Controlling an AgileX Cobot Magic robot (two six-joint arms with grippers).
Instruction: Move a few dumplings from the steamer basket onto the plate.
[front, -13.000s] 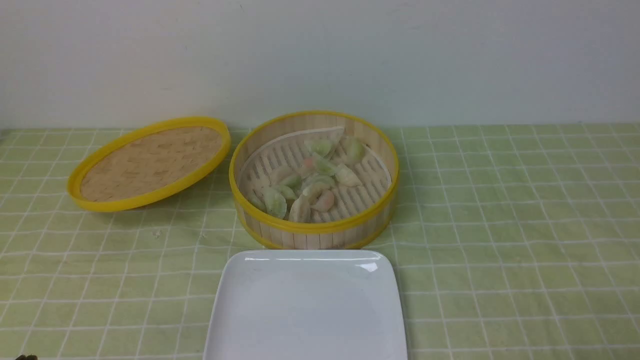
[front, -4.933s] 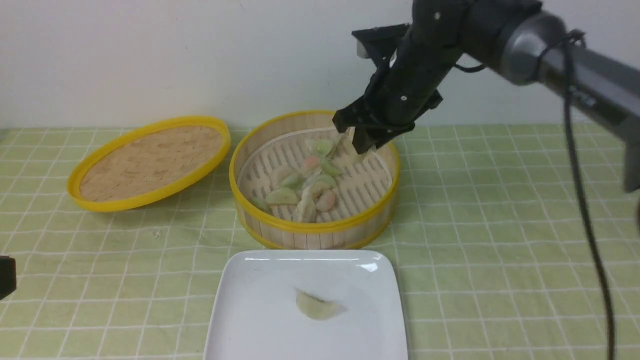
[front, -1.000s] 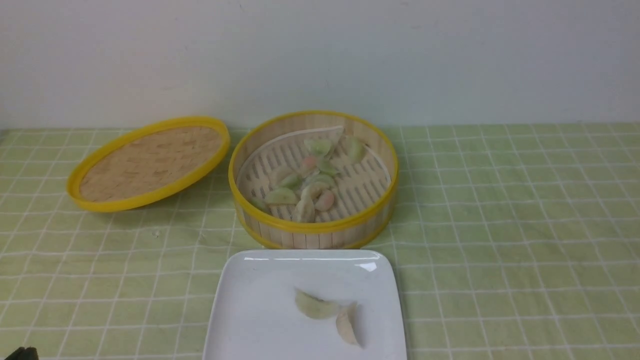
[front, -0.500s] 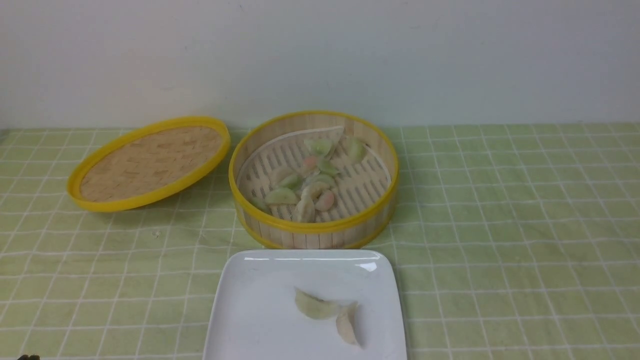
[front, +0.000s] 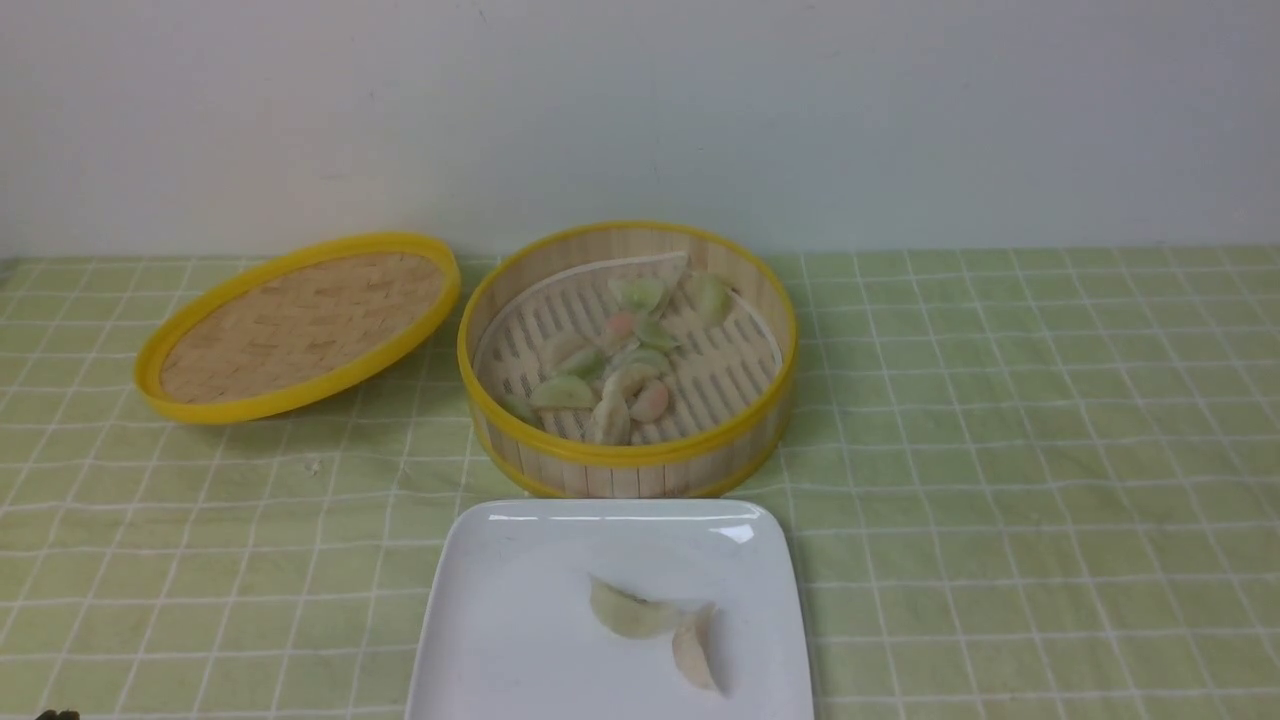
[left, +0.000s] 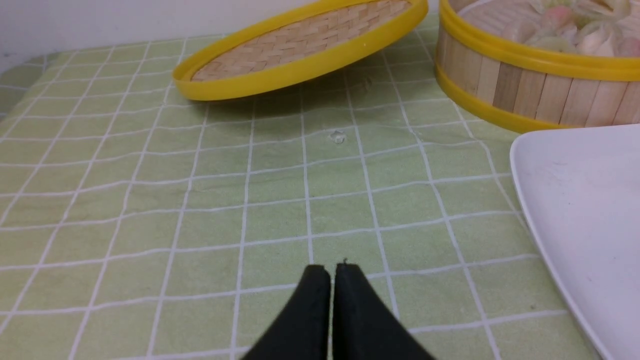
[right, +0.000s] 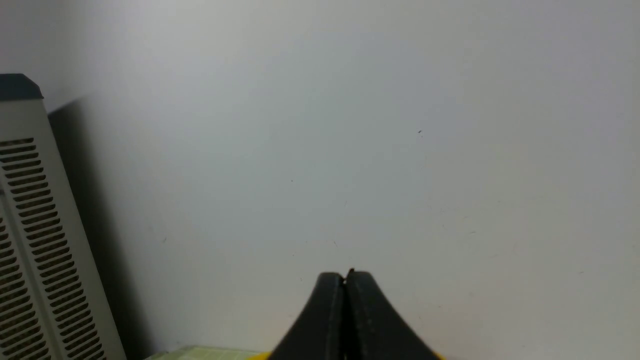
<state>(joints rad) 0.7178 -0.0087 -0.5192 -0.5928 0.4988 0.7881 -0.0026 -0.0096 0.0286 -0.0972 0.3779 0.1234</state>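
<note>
Two pale dumplings (front: 655, 625) lie touching end to end on the plate (front: 500, 640), right of its middle, about midway between its far and near edges. The white square plate sits at the near centre of the table, its far edge just beside the steamer basket (front: 627, 462). More dumplings, whitish with green and pink tints, lie clustered on the basket's slatted floor, mostly left of centre and toward the near side. To the basket's left, its woven yellow-rimmed lid (front: 296, 326) rests tilted, its right edge raised near the basket. A green tablecloth (front: 1000, 450) with a white grid covers the table. No writing or brand mark can be read anywhere. The left gripper (left: 331, 270) hovers over bare cloth left of the plate, its black fingers pressed together and empty. The right gripper (right: 345, 276) faces a plain wall (right: 350, 125), fingers likewise together, holding nothing; a slotted grey panel (right: 35, 240) stands at one side.
</note>
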